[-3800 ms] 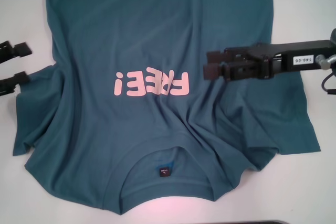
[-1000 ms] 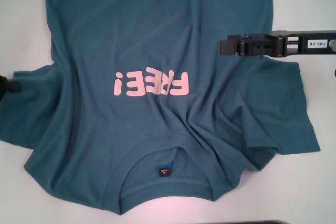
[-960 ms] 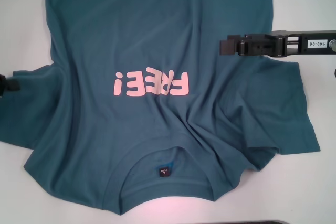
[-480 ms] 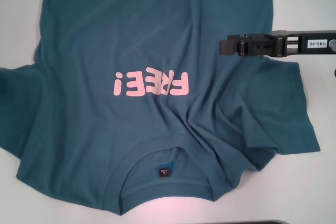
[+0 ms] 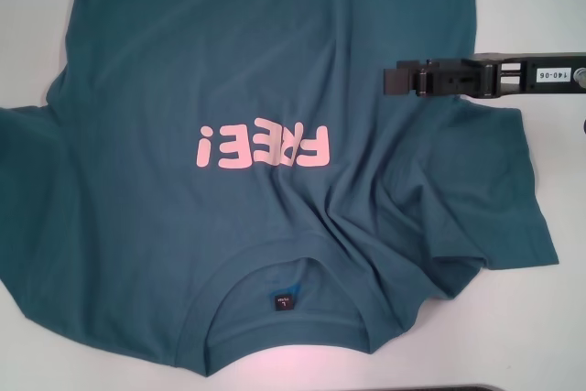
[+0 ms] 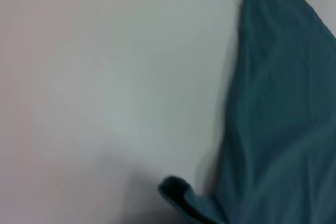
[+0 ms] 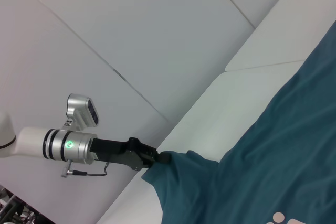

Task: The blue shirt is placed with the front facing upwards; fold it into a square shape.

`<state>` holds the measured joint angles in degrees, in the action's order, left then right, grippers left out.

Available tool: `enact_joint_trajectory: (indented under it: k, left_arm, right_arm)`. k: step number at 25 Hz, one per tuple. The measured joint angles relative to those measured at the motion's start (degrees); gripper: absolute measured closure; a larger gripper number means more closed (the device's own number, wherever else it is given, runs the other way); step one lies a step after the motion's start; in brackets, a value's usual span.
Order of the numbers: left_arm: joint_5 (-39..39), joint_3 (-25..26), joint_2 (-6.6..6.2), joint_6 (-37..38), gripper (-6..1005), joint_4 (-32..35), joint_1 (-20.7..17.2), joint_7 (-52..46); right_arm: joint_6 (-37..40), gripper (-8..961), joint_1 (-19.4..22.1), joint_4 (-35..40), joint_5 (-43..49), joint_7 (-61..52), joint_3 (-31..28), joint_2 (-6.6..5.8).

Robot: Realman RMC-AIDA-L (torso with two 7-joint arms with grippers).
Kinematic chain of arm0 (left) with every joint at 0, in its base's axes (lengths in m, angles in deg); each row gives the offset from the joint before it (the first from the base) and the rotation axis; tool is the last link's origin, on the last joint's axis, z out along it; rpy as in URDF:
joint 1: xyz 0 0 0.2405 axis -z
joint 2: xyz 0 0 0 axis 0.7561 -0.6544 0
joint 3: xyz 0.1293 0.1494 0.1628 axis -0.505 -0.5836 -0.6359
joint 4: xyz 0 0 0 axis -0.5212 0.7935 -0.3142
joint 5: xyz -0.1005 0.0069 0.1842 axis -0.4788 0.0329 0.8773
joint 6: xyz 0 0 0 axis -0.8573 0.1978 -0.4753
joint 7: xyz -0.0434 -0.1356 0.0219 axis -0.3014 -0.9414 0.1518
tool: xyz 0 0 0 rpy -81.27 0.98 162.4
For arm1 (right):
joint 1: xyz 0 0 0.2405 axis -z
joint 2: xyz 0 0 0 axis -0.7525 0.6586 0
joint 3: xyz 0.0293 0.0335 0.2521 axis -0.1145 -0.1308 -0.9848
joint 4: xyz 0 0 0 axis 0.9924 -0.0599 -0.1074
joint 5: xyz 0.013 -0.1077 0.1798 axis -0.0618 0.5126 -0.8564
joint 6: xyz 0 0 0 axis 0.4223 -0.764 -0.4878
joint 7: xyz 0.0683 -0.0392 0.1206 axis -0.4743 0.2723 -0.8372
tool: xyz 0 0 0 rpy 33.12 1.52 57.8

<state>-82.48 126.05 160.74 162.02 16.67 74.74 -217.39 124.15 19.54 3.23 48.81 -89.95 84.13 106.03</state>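
Note:
The blue shirt lies front up on the white table, its pink "FREE!" lettering upside down to me and its neck label near me. Its left sleeve is stretched flat toward the left edge of the head view. In the right wrist view, my left gripper is shut on that sleeve's tip, with the shirt spreading away from it. My right gripper is seen edge-on, over the shirt's right side, just beyond the rumpled right sleeve. The left wrist view shows only teal cloth and table.
White table surrounds the shirt on the right and near side. Folds and creases run from the collar toward the right sleeve. A dark strip shows at the near edge of the head view.
The left sleeve has been drawn out to the left and flattened, and the left gripper has left the head view. The right gripper turned edge-on earlier, then stayed still.

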Motion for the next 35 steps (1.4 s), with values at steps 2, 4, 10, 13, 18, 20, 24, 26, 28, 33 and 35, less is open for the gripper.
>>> enact_joint_trajectory:
  k: [2,4,10,13,18,20,24,26,28,33,35]
  left_arm:
    - [-0.06,-0.09,-0.03,1.87,979,0.02,0.41,0.00]
    - [-0.31,0.12,0.09,4.16,979,0.01,0.80,0.01]
    - [-0.38,0.16,1.50,7.27,980,-0.07,2.17,-1.28]
    - [-0.13,-0.11,2.00,7.50,980,0.10,2.66,-2.74]
    - [0.00,-0.33,3.67,7.89,980,0.12,3.80,-4.12]
    - [0.01,-0.43,4.52,7.87,980,-0.05,4.28,-4.39]
    - [0.11,-0.46,6.13,7.05,979,0.11,5.36,-4.63]
    - [0.13,-0.64,6.84,6.47,979,0.17,5.69,-4.85]
    - [0.14,-1.23,7.44,5.58,965,0.18,5.78,-5.21]
    - [0.14,-3.90,8.24,2.42,931,0.64,6.04,-5.89]
    - [0.03,-4.30,8.24,1.60,918,1.54,6.56,-5.58]
  right_arm:
    - [0.00,38,0.01,0.00,0.00,-0.04,0.00,-0.02]
    - [0.00,38,0.00,0.00,0.00,-0.04,0.00,-0.03]
    - [0.00,38,0.06,0.00,0.00,-0.04,0.00,-0.03]
    - [0.00,38,0.33,0.00,0.00,-0.03,0.00,-0.03]
    - [-0.06,38,0.62,-0.98,0.00,0.31,0.00,-0.10]
    - [-0.36,38,0.63,-1.50,0.00,0.40,0.00,-0.19]
    - [-0.70,38,0.62,-2.07,0.00,0.42,0.00,-0.32]
    - [-0.71,38,0.62,-2.17,0.00,0.42,0.00,-0.38]
    - [-0.72,38,0.62,-2.18,0.00,0.42,0.00,-0.38]
    - [-0.79,38,0.62,-2.20,0.00,0.42,0.00,-0.39]
    - [-0.84,38,0.62,-2.20,0.00,0.42,0.00,-0.45]
